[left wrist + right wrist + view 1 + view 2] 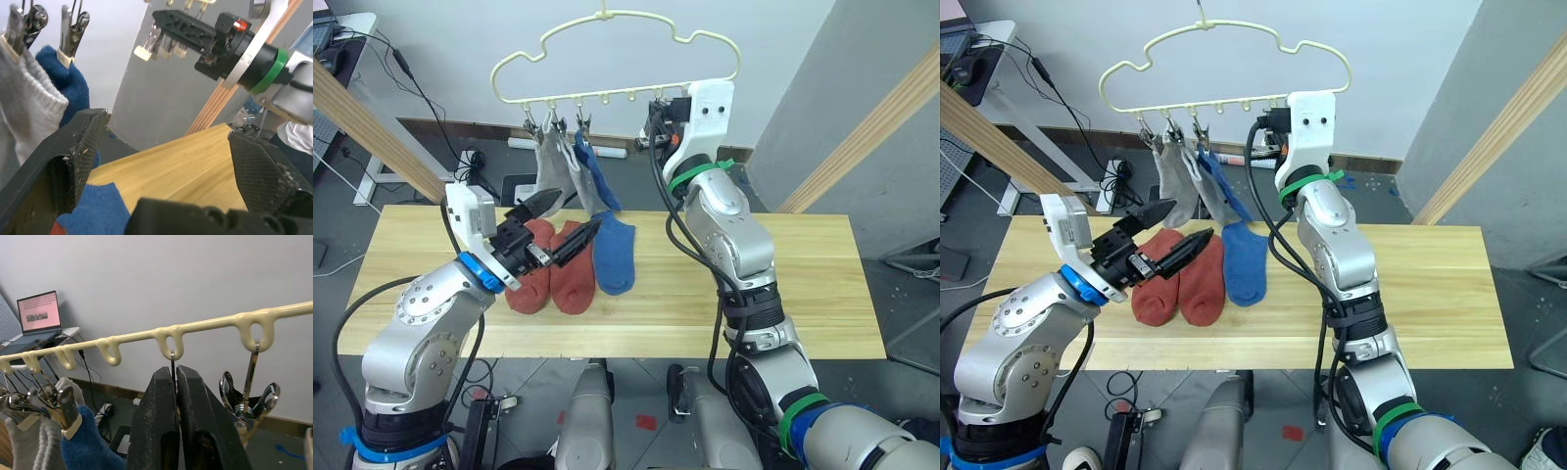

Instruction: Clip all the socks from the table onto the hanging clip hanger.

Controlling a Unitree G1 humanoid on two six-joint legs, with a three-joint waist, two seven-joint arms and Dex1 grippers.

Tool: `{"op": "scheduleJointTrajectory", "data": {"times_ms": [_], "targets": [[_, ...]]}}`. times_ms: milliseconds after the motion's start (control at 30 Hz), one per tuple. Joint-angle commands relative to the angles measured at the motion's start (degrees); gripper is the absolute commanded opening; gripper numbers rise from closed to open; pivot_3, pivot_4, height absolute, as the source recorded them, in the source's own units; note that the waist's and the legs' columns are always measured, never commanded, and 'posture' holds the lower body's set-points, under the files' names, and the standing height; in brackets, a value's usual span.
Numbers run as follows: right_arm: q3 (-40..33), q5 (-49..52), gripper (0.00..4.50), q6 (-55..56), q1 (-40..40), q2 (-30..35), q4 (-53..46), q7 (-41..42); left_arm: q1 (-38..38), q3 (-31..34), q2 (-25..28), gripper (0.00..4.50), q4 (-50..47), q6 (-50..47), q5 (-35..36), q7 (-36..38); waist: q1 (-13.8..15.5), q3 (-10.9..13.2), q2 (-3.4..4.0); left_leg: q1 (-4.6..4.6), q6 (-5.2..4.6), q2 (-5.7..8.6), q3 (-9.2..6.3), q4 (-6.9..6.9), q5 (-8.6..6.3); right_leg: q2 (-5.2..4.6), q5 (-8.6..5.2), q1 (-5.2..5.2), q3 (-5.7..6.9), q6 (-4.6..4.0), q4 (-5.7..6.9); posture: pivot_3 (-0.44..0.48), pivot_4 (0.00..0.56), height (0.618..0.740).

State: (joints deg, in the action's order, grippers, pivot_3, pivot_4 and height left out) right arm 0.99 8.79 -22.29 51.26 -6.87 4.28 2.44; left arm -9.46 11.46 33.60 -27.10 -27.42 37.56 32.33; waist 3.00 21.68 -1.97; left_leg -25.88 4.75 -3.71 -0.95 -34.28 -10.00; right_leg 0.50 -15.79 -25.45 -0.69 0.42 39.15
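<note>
handling: we judge the socks soft, light and floppy; they will sag and fold when lifted. Best hold looks like the cuff edge, so the opening goes into a clip.
socks on tabletop: two rust-red socks [553,269] lie side by side right under the left gripper [570,217]; one blue sock [614,253] lies just beside them, toward the right arm.
socks hung: two light grey socks [551,168] and one blue hung sock [596,176] are already clipped, just beyond the left gripper.
clip hanger: pale-yellow clip hanger [607,54], cloud outline, bar with loops; the free clip [247,401] is next to the right gripper.
left gripper: spread wide, holds nothing, hovers above the red socks.
right gripper: right gripper [176,396] is up at the hanger bar, fingers pressed together around a thin clip wire [172,361].
tabletop: light plank tabletop [783,284], bare on the right gripper's side.
progress: we count three hung, three left.
</note>
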Motion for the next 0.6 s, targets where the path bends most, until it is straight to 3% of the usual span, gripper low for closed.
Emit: {"op": "scheduleJointTrajectory", "data": {"times_ms": [33, 167, 267, 467, 600], "targets": [[-2.1, 4.3, 0.01, -5.1, 0.9, 1.5, -2.1, 3.0, 2.9, -5.4, -1.1, 4.50, 1.7, -0.6, -6.8, -3.3, 0.0, 0.0, 0.00, 0.00, -0.01, 0.00, -0.01, -0.01, -0.01, 0.00, 0.00, 0.01, 0.00, 0.00, 0.00, 0.170, 0.405, 0.740], [-2.4, 6.4, 0.00, -9.3, -0.9, 6.3, -3.3, 7.7, 1.9, -10.6, -5.9, 4.50, 11.3, 3.5, -14.7, -6.3, 0.3, 0.0, 0.01, 0.08, -0.07, 0.02, -0.09, -0.08, -0.03, 0.00, 0.00, 0.13, 0.09, 0.00, 0.00, 0.153, 0.416, 0.740], [-2.2, 7.1, 0.00, -11.9, -2.0, 9.2, -4.6, 9.4, -4.0, -14.9, -9.9, 4.50, 22.6, 8.4, -21.3, -7.4, 0.6, 0.0, 0.06, 0.04, -0.12, 0.08, -0.20, -0.31, -0.03, 0.15, -0.02, 0.20, 0.20, 0.03, 0.08, 0.138, 0.419, 0.740], [-2.0, 7.7, 0.00, -14.9, -2.8, 9.9, -6.5, 9.0, -15.4, -19.6, -15.7, 4.50, 42.4, 18.4, -29.5, -6.5, 0.2, 0.0, 0.06, 0.02, -0.18, 0.08, -0.20, -0.63, -0.01, 0.22, -0.03, 0.22, 0.13, 0.10, 0.37, 0.112, 0.429, 0.740], [-1.9, 7.8, 0.00, -16.0, -3.0, 10.1, -7.2, 8.9, -21.0, -20.9, -16.8, 4.50, 52.3, 20.6, -34.6, -8.3, -0.3, 0.0, 0.05, 0.03, -0.19, 0.06, -0.22, -0.64, -0.01, 0.25, -0.01, 0.20, 0.13, 0.05, 0.49, 0.092, 0.430, 0.740]]}}
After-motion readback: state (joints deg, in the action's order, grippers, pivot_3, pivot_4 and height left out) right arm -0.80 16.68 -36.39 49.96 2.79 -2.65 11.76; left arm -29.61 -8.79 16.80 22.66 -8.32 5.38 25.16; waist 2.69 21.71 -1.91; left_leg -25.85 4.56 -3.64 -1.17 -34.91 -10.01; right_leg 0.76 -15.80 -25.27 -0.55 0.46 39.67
